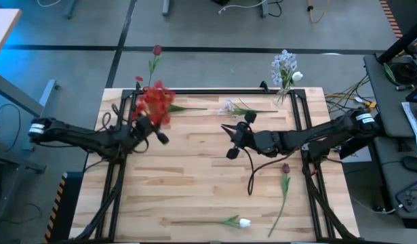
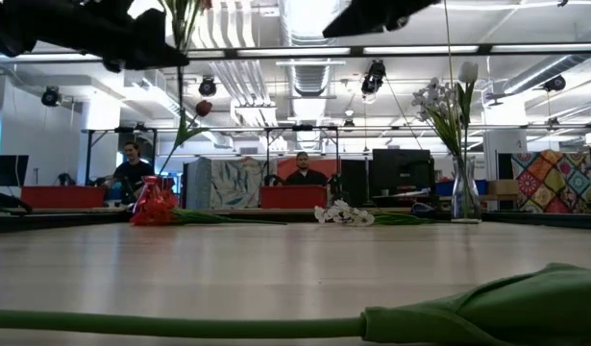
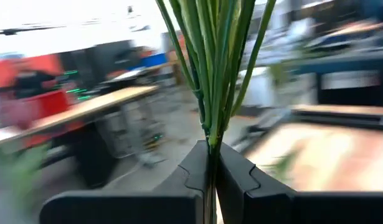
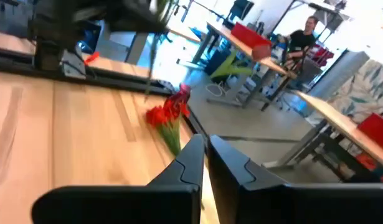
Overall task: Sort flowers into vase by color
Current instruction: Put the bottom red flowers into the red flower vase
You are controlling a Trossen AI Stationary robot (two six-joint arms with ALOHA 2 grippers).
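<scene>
My left gripper (image 1: 148,127) is raised near the table's far left corner and is shut on a bunch of red flowers (image 1: 156,102). A second red cluster (image 2: 156,207) lies at the far edge, its stem pointing right. A pale spray (image 1: 228,107) lies beside it. A glass vase (image 1: 284,76) at the far right holds blue-white sprays and a white tulip. A maroon tulip (image 1: 285,169) and a white tulip (image 1: 243,222) lie on the near right part of the table. My right gripper (image 1: 232,139) hovers mid-table, shut and empty. My left gripper pinches the bunch's green stems (image 3: 211,134) between its two fingers (image 3: 238,171), several stems together. The fingers come about level from the table's left, across the stems. The bunch is lifted clear of the table and roughly upright (image 2: 184,38), with the red heads above the gripper.
A single red tulip (image 1: 156,51) stands at the far left edge. A black frame rail (image 1: 215,91) runs along the far edge. The white tulip's stem and leaf (image 2: 526,298) lie close to the near edge. People sit at desks in the room behind.
</scene>
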